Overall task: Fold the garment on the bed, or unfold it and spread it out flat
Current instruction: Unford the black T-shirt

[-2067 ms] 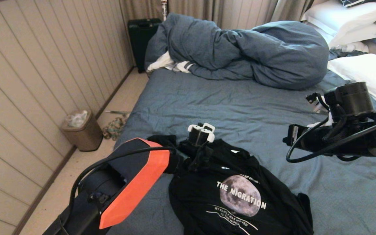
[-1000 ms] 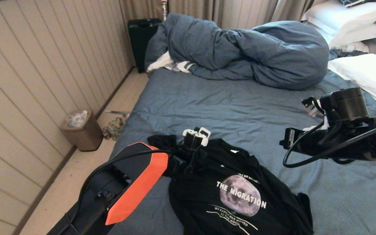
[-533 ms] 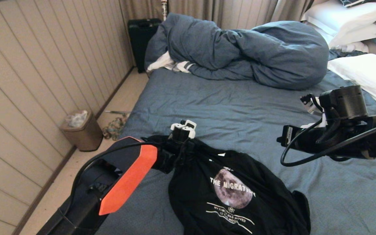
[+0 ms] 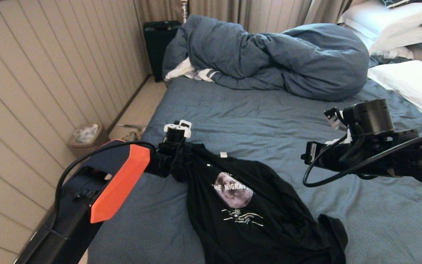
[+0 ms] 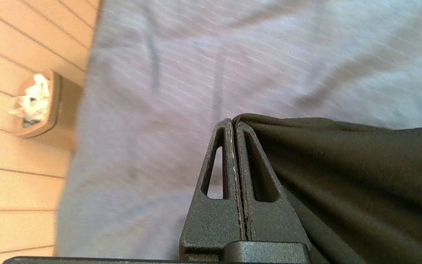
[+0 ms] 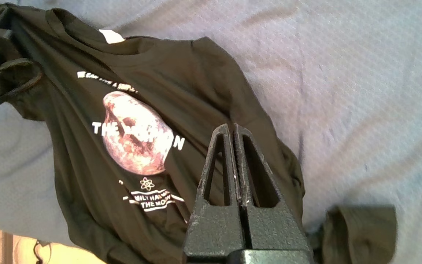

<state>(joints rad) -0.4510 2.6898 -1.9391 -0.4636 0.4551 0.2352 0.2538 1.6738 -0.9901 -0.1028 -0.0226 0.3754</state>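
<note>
lettering on the garment (image 4: pixel 255 205) reads "the migra…" in white across a grey moon print, the rest lost in a fold; in my right wrist view "the" and a final "n" flank the moon, with an atom symbol and "the moon" legible in the small lines beneath it. small white neck label (image 4: pixel 223 154) carries no writing i can read. garment is a black short-sleeved t-shirt, print side up, creased and pulled into long diagonal folds, one sleeve bunched at its lower right. it lies on the near part of the bed (image 4: pixel 269 121), on the wrinkled blue-grey sheet, toward the bed's left edge. my left tool (image 5: pixel 234 123) is clamped on the garment's upper left corner, black cloth running off from the pressed-together fingers. my right tool (image 6: pixel 232 128) is closed with nothing in it, hanging above the garment's right side. bunched duvet (image 4: pixel 277 58) and white pillows (image 4: pixel 408 79) sit well apart at the far end.
</note>
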